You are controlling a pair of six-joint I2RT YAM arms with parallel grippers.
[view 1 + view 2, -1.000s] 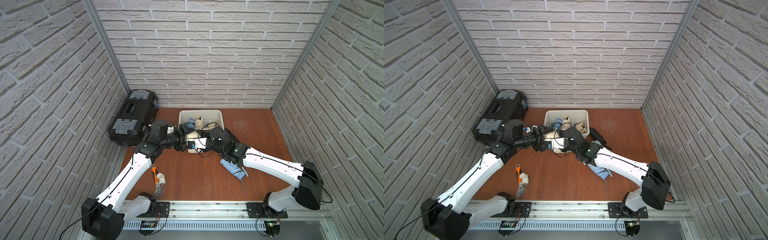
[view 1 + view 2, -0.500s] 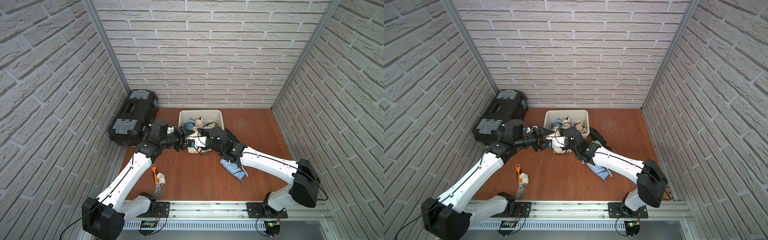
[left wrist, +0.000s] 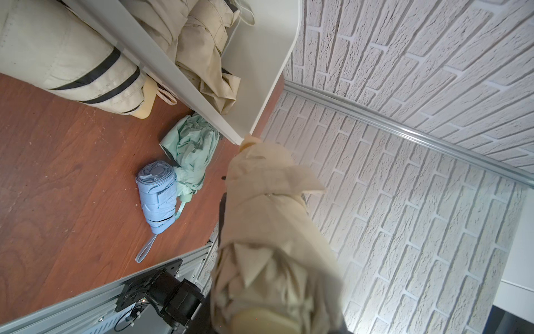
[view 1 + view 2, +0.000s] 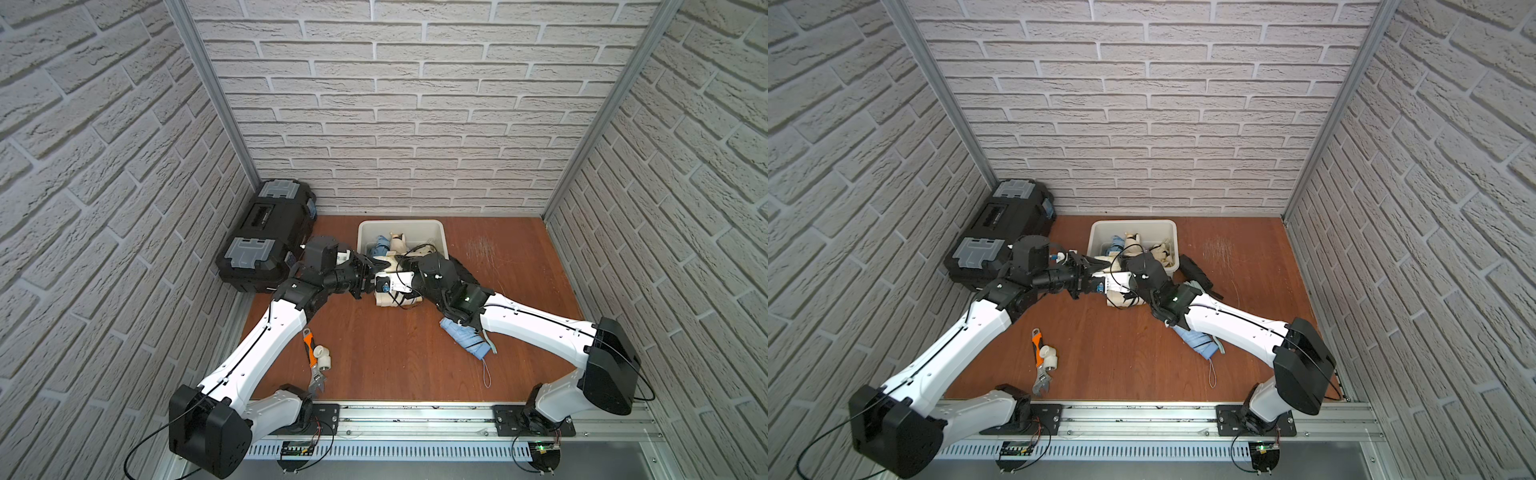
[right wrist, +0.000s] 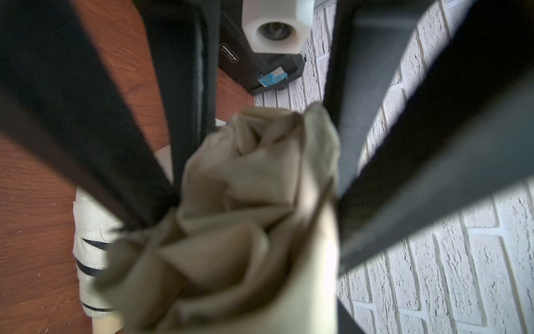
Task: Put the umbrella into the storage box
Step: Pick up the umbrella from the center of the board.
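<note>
White brick walls close in three sides of a red-brown wooden tabletop [image 4: 395,357], and I work near its back. My two pairs of jaws meet there end to end, with the beige umbrella [image 3: 268,231] slung between them, clear of the tabletop. My right jaws [image 5: 255,199] are clamped narrow on one end of its bundled cloth. My left jaws [image 4: 370,272] flank the other end, and the right wrist view shows them against the fabric on both sides, so I judge that they grip it too.

Its long axis runs from one pair of jaws to the other, roughly along the near wall of the storage box [image 4: 401,223]. The box lies just beyond both jaws, and neither arm is clearly nearer. In the left wrist view the umbrella's far cap lines up with a box corner; I cannot tell whether they touch.

I judge the next move to be up, over that near rim and down inside. In the way are the rim itself and the folded umbrellas in the box [image 4: 397,243]. Directly below my jaws a striped cream umbrella [image 3: 66,57] lies just beside the box's near wall. Past my right jaws, under that arm, lie a blue umbrella [image 3: 157,196] and a mint one [image 3: 190,147], and a black umbrella [image 4: 1196,274] lies beside the box. Behind my left jaws stands the black toolbox [image 4: 266,232]. A wrench [image 4: 308,343] and a white pipe fitting [image 4: 323,359] lie toward the front left of the table.
</note>
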